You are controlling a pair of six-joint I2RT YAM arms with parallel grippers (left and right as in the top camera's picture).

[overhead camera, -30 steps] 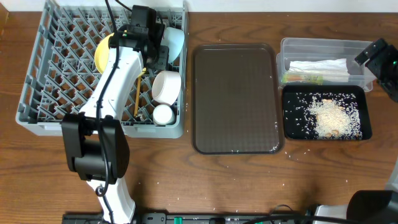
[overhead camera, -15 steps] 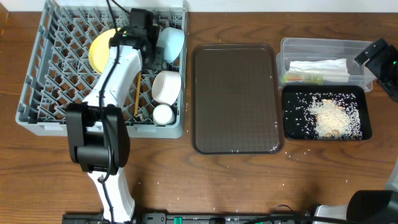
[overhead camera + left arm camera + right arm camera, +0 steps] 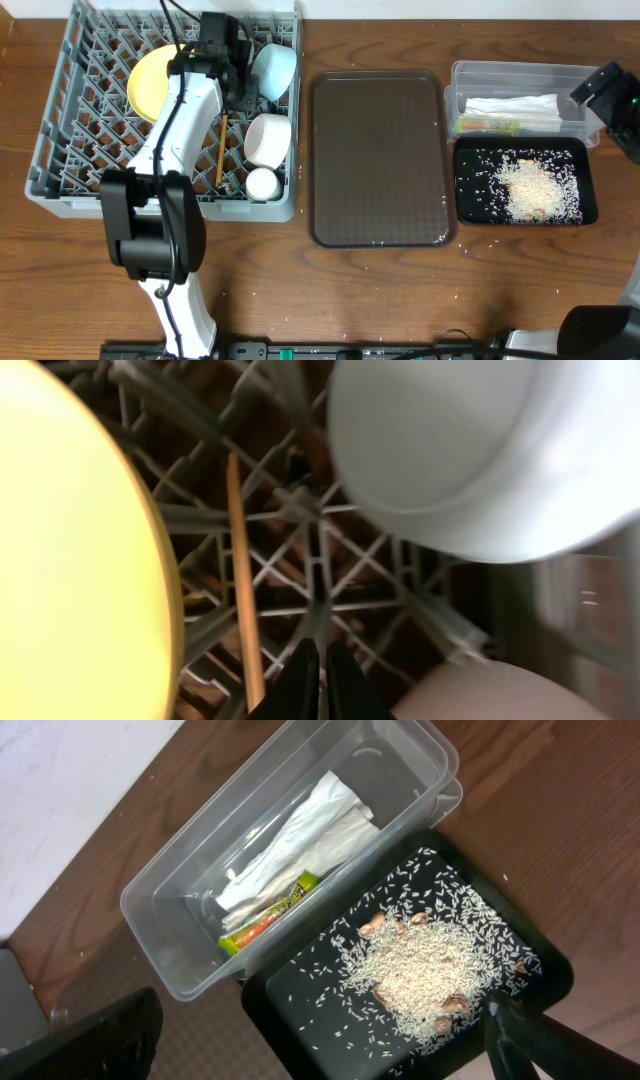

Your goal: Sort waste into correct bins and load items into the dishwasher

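- Relation that matters: the left end effector (image 3: 315,665) hangs low inside the large square grey plastic dish rack (image 3: 60,150), its fingers pressed together with nothing between them. A thin wooden chopstick (image 3: 240,590) lies just to the left of the fingertips in the wrist view, apart from them.
- The chopstick's long axis runs roughly near-to-far across the rack, in line with the fingers rather than across them.
- The round yellow plate (image 3: 70,540) lies tilted, face up, on the far side of the chopstick. The white bowl with a light-blue outside (image 3: 480,450) sits on the opposite side, and the plain white bowl (image 3: 268,138) and small white cup (image 3: 263,184) are nearer the rack's front.
- The left arm is plainly the nearer one to the rack. The right end effector (image 3: 320,1030), fingers spread wide, hovers over the bins.
- The crumpled white paper napkin (image 3: 300,830) and green-and-orange snack wrapper (image 3: 270,915) lie in the clear plastic rectangular tub (image 3: 400,750). The white rice scraps (image 3: 420,965) lie in the glossy black rectangular tray (image 3: 300,1040).
- Sorting and loading look essentially done; moving left over the yellow plate seems the likely next move.
- Hard to make out: I cannot tell whether a second chopstick lies alongside the first, and the left arm covers part of the rack. Pale specks on the brown serving tray (image 3: 378,160) and on the surface are too small to identify.
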